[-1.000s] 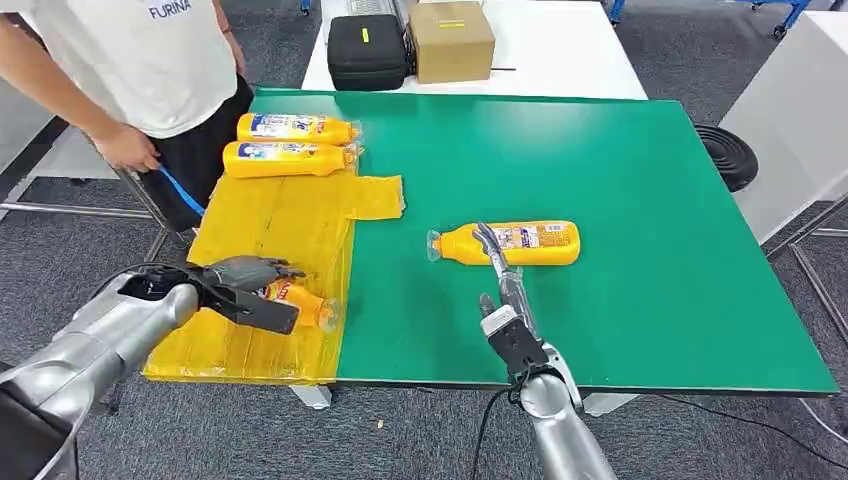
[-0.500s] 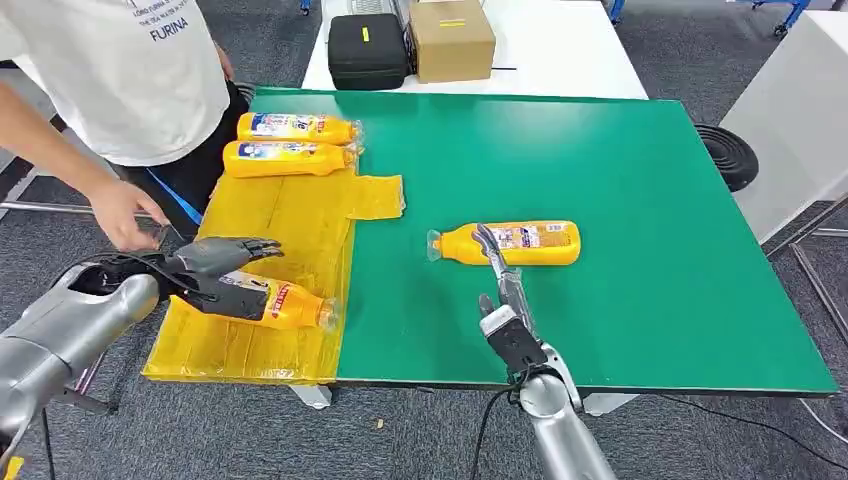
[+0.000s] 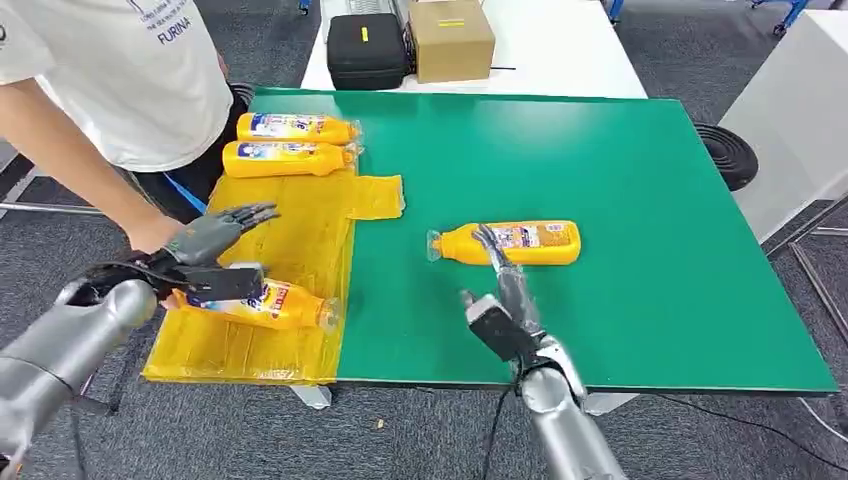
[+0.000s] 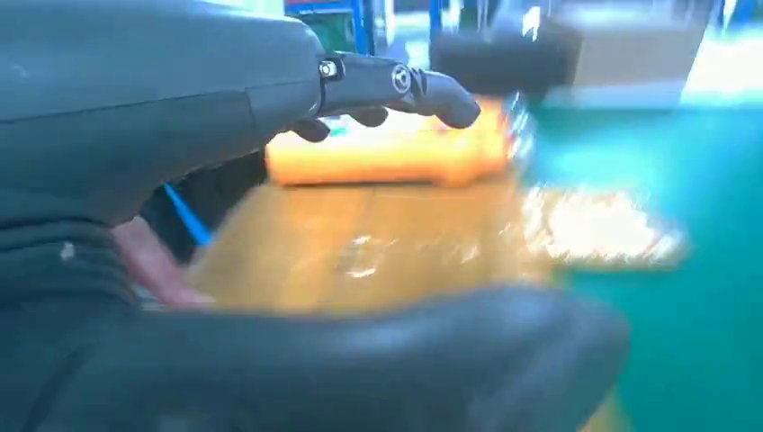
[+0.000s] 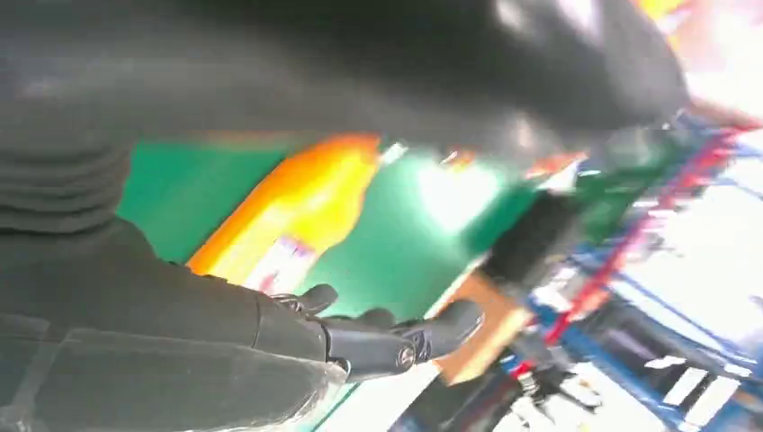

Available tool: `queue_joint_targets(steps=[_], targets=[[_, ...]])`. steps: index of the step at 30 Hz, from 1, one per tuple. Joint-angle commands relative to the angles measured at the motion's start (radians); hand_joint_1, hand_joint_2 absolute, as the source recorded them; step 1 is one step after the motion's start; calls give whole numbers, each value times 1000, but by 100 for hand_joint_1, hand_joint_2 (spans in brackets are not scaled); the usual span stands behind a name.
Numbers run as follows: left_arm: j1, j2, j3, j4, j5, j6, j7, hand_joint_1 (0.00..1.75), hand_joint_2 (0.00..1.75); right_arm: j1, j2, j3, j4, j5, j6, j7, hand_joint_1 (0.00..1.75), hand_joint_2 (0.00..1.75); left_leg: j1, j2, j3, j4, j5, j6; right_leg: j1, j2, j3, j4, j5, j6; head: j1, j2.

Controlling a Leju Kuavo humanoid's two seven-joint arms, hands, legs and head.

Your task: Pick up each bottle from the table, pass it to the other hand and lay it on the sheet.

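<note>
One yellow bottle lies on the yellow sheet near its front edge. My left hand is just left of it, fingers spread and lifted, thumb above the bottle's middle. Two more bottles lie side by side at the sheet's far end; in the left wrist view they are an orange blur beyond my fingers. Another bottle lies on the green table. My right hand is in front of it, open, fingertips reaching its near side.
A person in a white shirt stands at the table's left, one hand right beside my left hand. A black case and a cardboard box sit on the white table behind.
My left hand has opened and lifted its fingers off the bottle, which now lies on the sheet. My right hand has turned slightly by the table bottle. The person's hand came closer.
</note>
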Motion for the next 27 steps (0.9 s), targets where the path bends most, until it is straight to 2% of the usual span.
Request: queue_joint_targets(steps=[1, 5, 7, 9, 13, 16, 27], targets=[[150, -201, 315, -48, 46, 61, -26, 0, 175, -229, -151, -85, 195, 148, 10, 83, 0, 175, -1, 0, 2, 0, 0, 1, 0, -1, 4, -2, 0, -1, 0, 0], [269, -297, 408, -129, -8, 142, -47, 0, 175, -466, -243, -35, 498, 257, 33, 131, 0, 175, -3, 3, 4, 0, -1, 1, -2, 1, 5, -2, 2, 1, -1, 0], [273, -322, 405, -114, -26, 146, -47, 0, 175, -553, -266, -9, 638, 314, 22, 160, 0, 175, -4, 6, 5, 0, -2, 1, -2, 4, 4, -1, 2, 1, -2, 0], [263, -328, 409, -95, -30, 148, -46, 0, 175, -596, -271, 10, 709, 357, 7, 178, 0, 175, -3, 4, 4, 1, -1, 2, -1, 2, 5, -2, 2, 1, -1, 0], [252, -325, 426, -73, -30, 142, -47, 0, 175, -640, -258, 50, 777, 410, 31, 206, 0, 175, -3, 3, 0, 1, 0, 2, -2, 2, 1, 0, 3, 2, -2, 0], [242, -324, 433, -57, -26, 135, -47, 0, 175, -661, -250, 88, 820, 442, 85, 214, 0, 175, -2, 3, 4, 0, -1, 2, 0, 2, 5, 0, 1, 0, -2, 0], [240, -325, 425, -49, -19, 126, -44, 0, 175, -671, -209, 136, 859, 466, 135, 215, 0, 175, -1, 2, 1, 0, 0, 2, 1, 1, 3, 0, 2, 1, -1, 0]])
